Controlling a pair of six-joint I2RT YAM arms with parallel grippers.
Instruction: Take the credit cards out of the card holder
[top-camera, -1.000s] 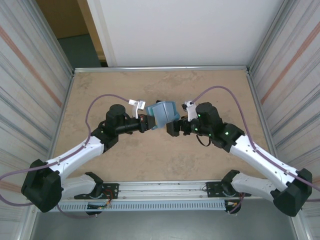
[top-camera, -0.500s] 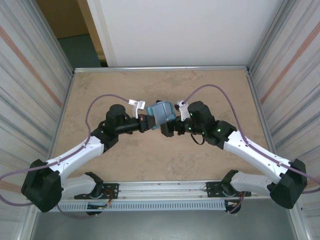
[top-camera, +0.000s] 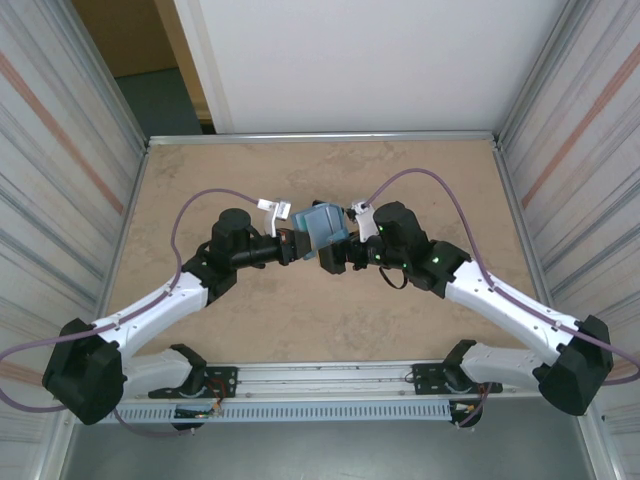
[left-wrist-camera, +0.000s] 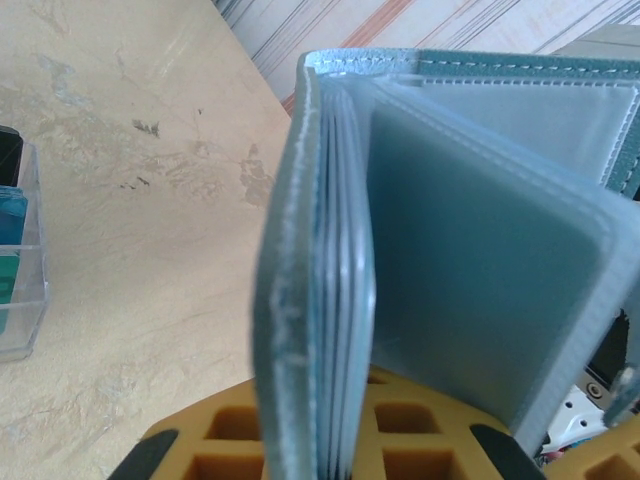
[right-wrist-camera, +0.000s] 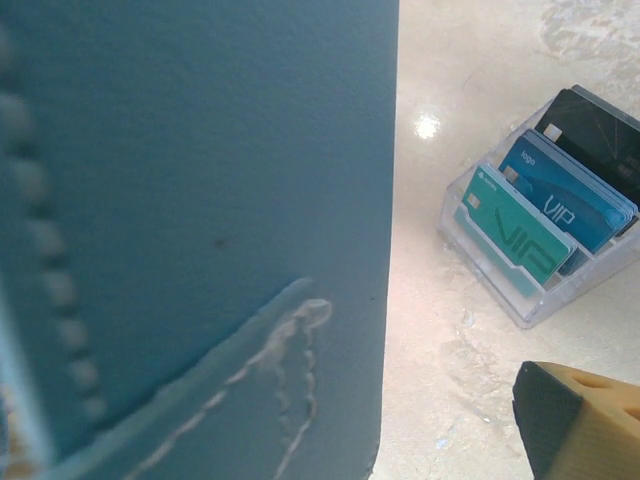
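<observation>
— What are the left jaws doing?

— They are pinching the small teal-blue bifold card holder (top-camera: 322, 226) by its bottom edge. They are almost fully closed on it and are holding it upright between them, opened like a book. It looks lifted clear of the sandy, marbled bench (top-camera: 300, 330).

— And the right jaws?

— They are standing spread wide and are gripping nothing that I can see. The card holder's outer cover is sitting right in front of them, so close that I cannot tell whether a pad is touching it.

— Are any cards out yet?

— It looks that way. A teal-green plastic card (right-wrist-camera: 512, 238) and a blue plastic card (right-wrist-camera: 565, 195) are standing in a small clear plastic tray (right-wrist-camera: 520, 300) on the bench. The tray is off to one side beyond the right jaws, well apart from the card holder.

— So is it finishing up?

— I am guessing it is somewhere past the start, not at the end. The frosted pocket facing the left jaws is looking empty. In the other half, several thin edges are lying stacked together, and I cannot tell whether they are cards or bare sleeves. If cards are hiding there, the right jaws are facing the wrong side of the cover to reach them.
</observation>
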